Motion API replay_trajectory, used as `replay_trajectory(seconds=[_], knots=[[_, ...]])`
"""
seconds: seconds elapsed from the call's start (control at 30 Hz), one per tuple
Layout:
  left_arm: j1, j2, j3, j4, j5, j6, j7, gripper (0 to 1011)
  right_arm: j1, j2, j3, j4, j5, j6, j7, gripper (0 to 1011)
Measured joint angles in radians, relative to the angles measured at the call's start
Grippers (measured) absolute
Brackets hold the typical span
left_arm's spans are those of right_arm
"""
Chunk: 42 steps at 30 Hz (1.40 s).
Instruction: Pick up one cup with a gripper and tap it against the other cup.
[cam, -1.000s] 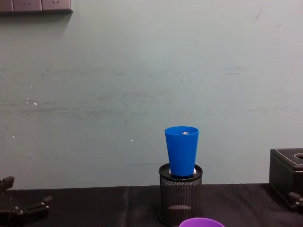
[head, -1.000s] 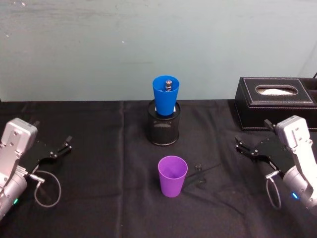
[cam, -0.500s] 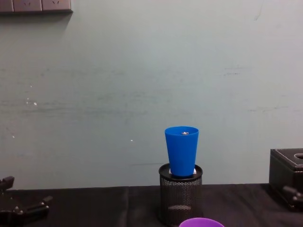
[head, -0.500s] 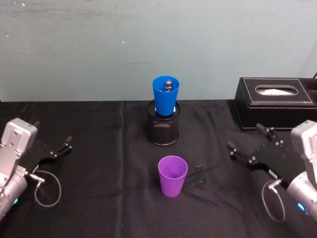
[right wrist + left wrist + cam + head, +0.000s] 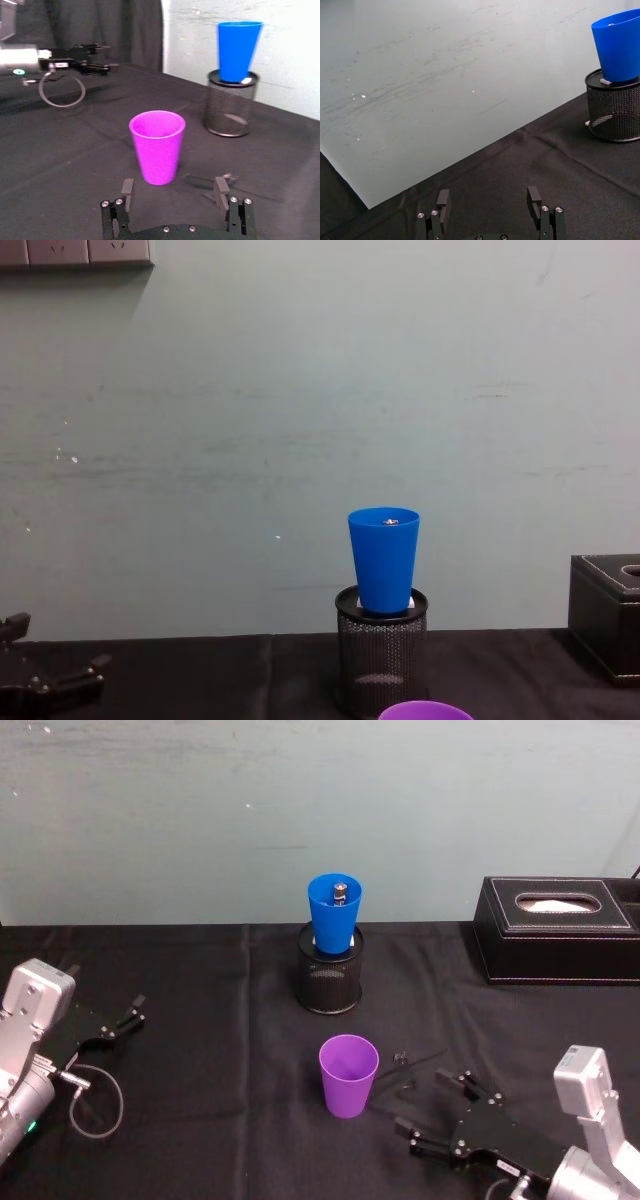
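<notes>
The right gripper (image 5: 420, 1099) sat low in the lower right of the head view, fingers spread wide, nothing between them. And there was the purple cup (image 5: 349, 1075), upright on the black cloth (image 5: 200, 1120) at lower centre, rim up, its long axis vertical. It lay just up and left of those fingertips, near but not touching.

From the right wrist view the line-up looked good. The purple cup (image 5: 157, 147) stood straight ahead of the right gripper (image 5: 173, 192), and the gap looked wider than the cup's body. A level push forward, judged from here, would bring the fingers either side of its wall.

The blue cup (image 5: 335, 912) waited at upper centre, standing on the black mesh holder (image 5: 330, 982), well beyond the purple one on much the same line.

The left gripper (image 5: 133, 1010) was parked at the left edge, fingers apart and empty, well away from both cups. So the right arm was clearly the nearer.
</notes>
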Motion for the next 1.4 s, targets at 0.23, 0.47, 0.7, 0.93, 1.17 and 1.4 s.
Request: replay_trajectory(seconds=[0.23,0.47,0.7,0.93,1.17,1.4], knots=[[0.0,0.0,0.0,0.0,0.0,0.0,0.0,1000,0.032,-0.044,-0.018,0.032,-0.009,-0.015,0.058,1003],[0.0,0.0,0.0,0.0,0.0,0.0,0.0,1000,0.073,-0.085,-0.028,0.069,-0.047,-0.021,0.072,1003],[0.0,0.0,0.0,0.0,0.0,0.0,0.0,1000,0.108,-0.123,-0.035,0.1,-0.068,-0.019,0.086,1003],[0.0,0.0,0.0,0.0,0.0,0.0,0.0,1000,0.139,-0.163,-0.036,0.137,-0.081,-0.003,0.099,1002],[0.0,0.0,0.0,0.0,0.0,0.0,0.0,1000,0.165,-0.196,-0.03,0.17,-0.096,0.008,0.108,1003],[0.0,0.0,0.0,0.0,0.0,0.0,0.0,1000,0.186,-0.222,-0.024,0.199,-0.108,0.014,0.115,1003]])
